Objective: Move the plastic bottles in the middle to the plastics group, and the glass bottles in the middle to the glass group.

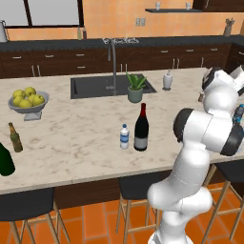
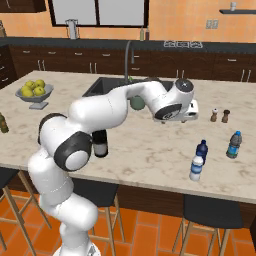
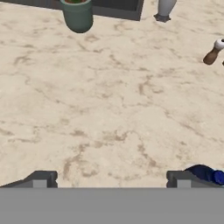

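Note:
The tall dark wine bottle (image 1: pixel 141 127) with a red neck stands mid-counter, with a clear blue-capped plastic bottle (image 1: pixel 124 137) just left of it. At the far left are the brown beer bottle (image 1: pixel 15 138) and the dark green bottle (image 1: pixel 5 159). On the right, a solid dark blue bottle (image 2: pixel 201 150) stands beside a clear bottle (image 2: pixel 196 168), and a blue-capped, blue-labelled bottle (image 2: pixel 233 145) is further right. My gripper (image 2: pixel 190 116) hangs open above the counter, left of these. In the hand view my gripper (image 3: pixel 111 179) holds nothing, and the dark blue bottle (image 3: pixel 205 173) is beside its right fingertip.
Salt and pepper shakers (image 2: pixel 220 115) stand behind the right-hand bottles. A potted plant (image 1: pixel 135 88), a white dispenser (image 1: pixel 167 80) and the sink (image 1: pixel 95 88) lie toward the back. A bowl of lemons (image 1: pixel 28 102) sits at the left. Stools line the front counter edge.

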